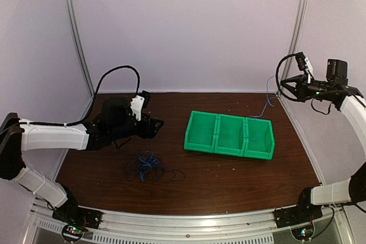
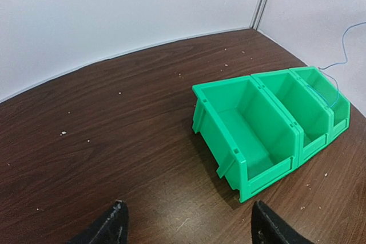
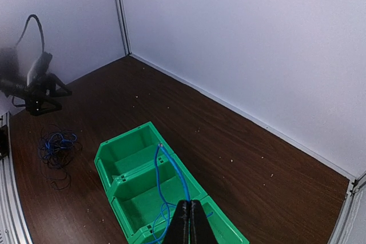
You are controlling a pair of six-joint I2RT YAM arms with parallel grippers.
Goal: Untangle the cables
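Two hands in view. Left hand [image 2: 189, 230] hangs low over the dark brown wooden desk [image 1: 229, 181], fingers spread wide, holding nothing. Loose tangle of thin black and blue cables [image 1: 146, 167] lies on the desk toward the front edge, near the left hand, to the left of a row of three joined green plastic bins [image 1: 200, 144]. Right hand [image 3: 189, 221] sits high at the right side, fingers pinched closed on one thin blue cable [image 3: 171, 175], which trails down toward the bins.

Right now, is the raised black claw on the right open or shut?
Shut: the right gripper has its fingers pressed together on a thin blue wire trailing toward the green plastic bins.
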